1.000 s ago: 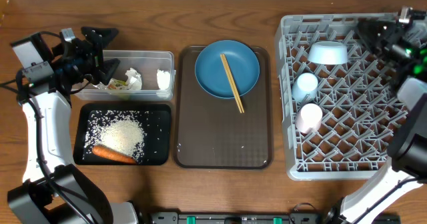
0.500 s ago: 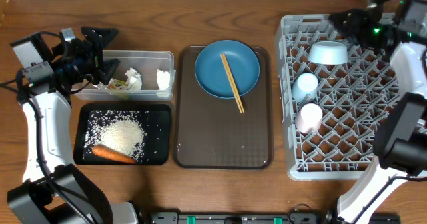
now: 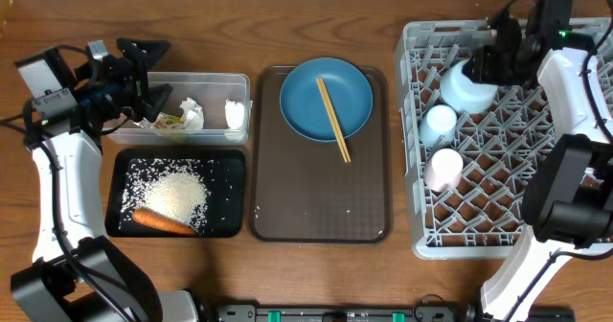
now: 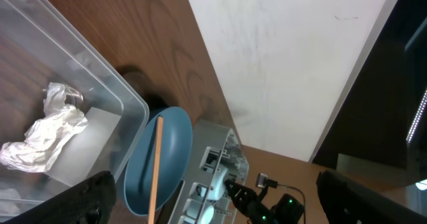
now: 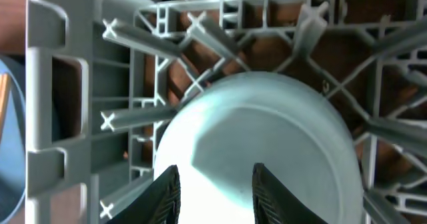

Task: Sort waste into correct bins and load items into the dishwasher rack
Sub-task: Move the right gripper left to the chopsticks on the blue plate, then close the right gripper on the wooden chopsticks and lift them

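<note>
My left gripper [image 3: 146, 71] is open and empty, held over the left end of the clear tub [image 3: 238, 80]. The tub holds white paper wads [image 3: 192, 113] and a green-yellow wrapper [image 3: 170, 121]. The black tray [image 3: 230, 164] holds rice [image 3: 177, 193] and a carrot [image 3: 163, 222]. The blue plate [image 3: 311, 87] lies on the brown tray with a pair of chopsticks across it. In the grey rack [image 3: 498, 207] are the pale blue bowl [image 3: 466, 92], a blue cup [image 3: 440, 123] and a pink cup [image 3: 443, 167]. My right gripper [image 5: 217, 194] is open just over the upturned bowl [image 5: 267, 137].
The brown serving tray [image 3: 321, 197] lies between the bins and the rack. The rack's upright pegs [image 5: 133, 37] crowd round the bowl. In the left wrist view the tub wall [image 4: 100, 84], a paper wad [image 4: 43, 134] and the plate [image 4: 170, 151] show.
My right arm has swung left from the rack's far right corner and come down over the bowl, which now sits slightly nearer and more tipped over. The left arm has not moved.
</note>
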Controlling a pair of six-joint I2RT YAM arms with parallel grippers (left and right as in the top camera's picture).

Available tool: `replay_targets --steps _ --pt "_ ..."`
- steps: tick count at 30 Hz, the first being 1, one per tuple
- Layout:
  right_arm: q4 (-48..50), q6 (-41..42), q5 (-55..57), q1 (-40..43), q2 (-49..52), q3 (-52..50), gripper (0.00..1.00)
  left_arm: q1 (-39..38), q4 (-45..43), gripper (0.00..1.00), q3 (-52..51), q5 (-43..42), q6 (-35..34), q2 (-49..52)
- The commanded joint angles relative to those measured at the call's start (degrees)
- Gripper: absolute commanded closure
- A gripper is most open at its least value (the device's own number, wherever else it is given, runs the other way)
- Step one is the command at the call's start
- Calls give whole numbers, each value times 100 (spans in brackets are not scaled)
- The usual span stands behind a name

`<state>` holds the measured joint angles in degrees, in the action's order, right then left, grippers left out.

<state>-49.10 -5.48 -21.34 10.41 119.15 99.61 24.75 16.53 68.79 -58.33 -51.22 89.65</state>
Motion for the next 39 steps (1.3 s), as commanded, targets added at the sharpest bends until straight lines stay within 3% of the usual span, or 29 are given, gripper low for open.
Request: replay_targets --steps 1,8,18,23,28,32,34,39 --pt "-155 -168 177 0 -225 68 65 20 13 2 -22 -59 9 7" --pt "-131 -168 144 -299 -1156 151 65 20 13 2 -22 -59 9 7" --pt "-645 -168 164 -2017 -2240 151 56 20 11 2 -22 -59 9 7" --pt "-717 -197 212 -2907 -2017 17 57 20 13 2 -22 -59 9 7" --pt "-686 -190 1025 -3536 -1458 -74 59 20 13 2 -22 -59 9 7" --pt "-667 -192 1200 -3799 -883 -74 70 20 13 2 -22 -59 9 7" --pt "-610 -192 1198 -3864 -597 -74 81 20 13 2 -22 -59 9 7" --pt "-420 -190 1255 -3866 -17 -74 81 20 13 2 -22 -59 9 7"
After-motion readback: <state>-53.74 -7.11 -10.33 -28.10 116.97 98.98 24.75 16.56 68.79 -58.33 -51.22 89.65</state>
